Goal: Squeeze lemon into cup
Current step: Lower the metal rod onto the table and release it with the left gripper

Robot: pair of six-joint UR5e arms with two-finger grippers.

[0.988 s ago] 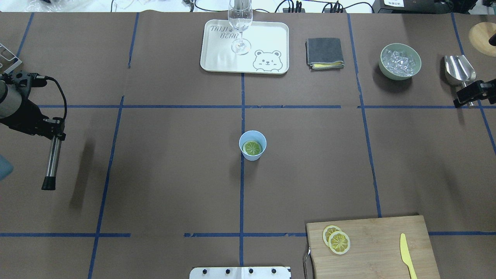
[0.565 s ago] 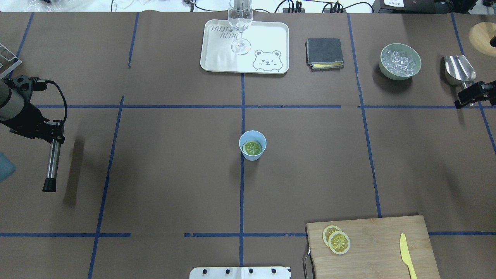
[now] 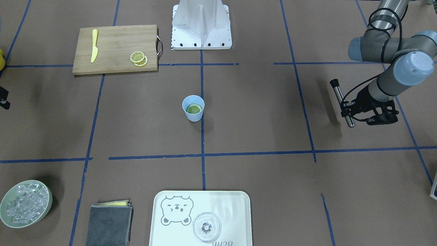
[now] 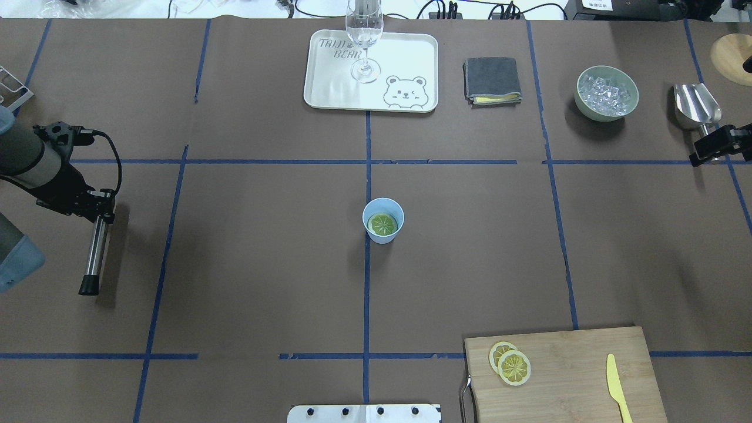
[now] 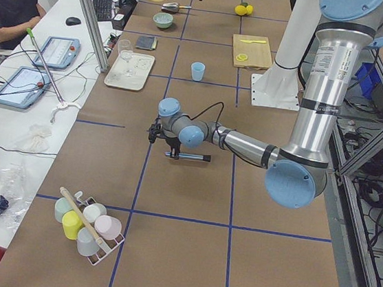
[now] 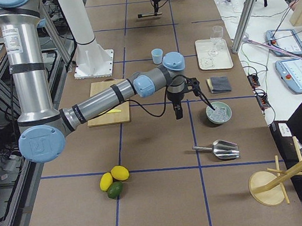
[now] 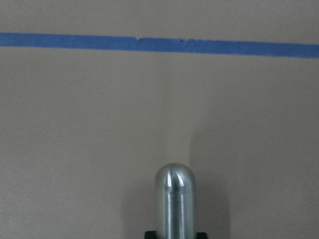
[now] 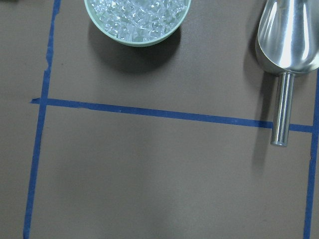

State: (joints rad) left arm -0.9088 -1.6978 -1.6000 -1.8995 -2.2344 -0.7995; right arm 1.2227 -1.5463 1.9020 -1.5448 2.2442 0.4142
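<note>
The light blue cup (image 4: 382, 234) (image 3: 193, 116) stands upright at the table's centre. A lemon slice (image 4: 382, 224) (image 3: 194, 109) lies flat inside it. My left gripper (image 4: 103, 212) (image 3: 349, 115) is far to the cup's left and shut on a steel rod with a black tip (image 4: 94, 252) (image 3: 341, 100). It holds the rod nearly level, low over the table. The rod's rounded end (image 7: 175, 196) shows in the left wrist view. My right gripper (image 4: 708, 148) hangs at the table's far right edge, near the scoop. It is open.
A cutting board (image 4: 578, 382) at the front right carries two more lemon slices (image 4: 510, 363) and a yellow knife (image 4: 617, 388). At the back are a tray (image 4: 411, 59) with a wine glass (image 4: 364, 35), a grey cloth (image 4: 492, 80), a bowl of ice (image 4: 606, 93) and a metal scoop (image 4: 696, 104).
My left arm has shifted a little right with the rod, and the rod's shadow has closed up to it. The cup, the slice and the right gripper have stayed put.
</note>
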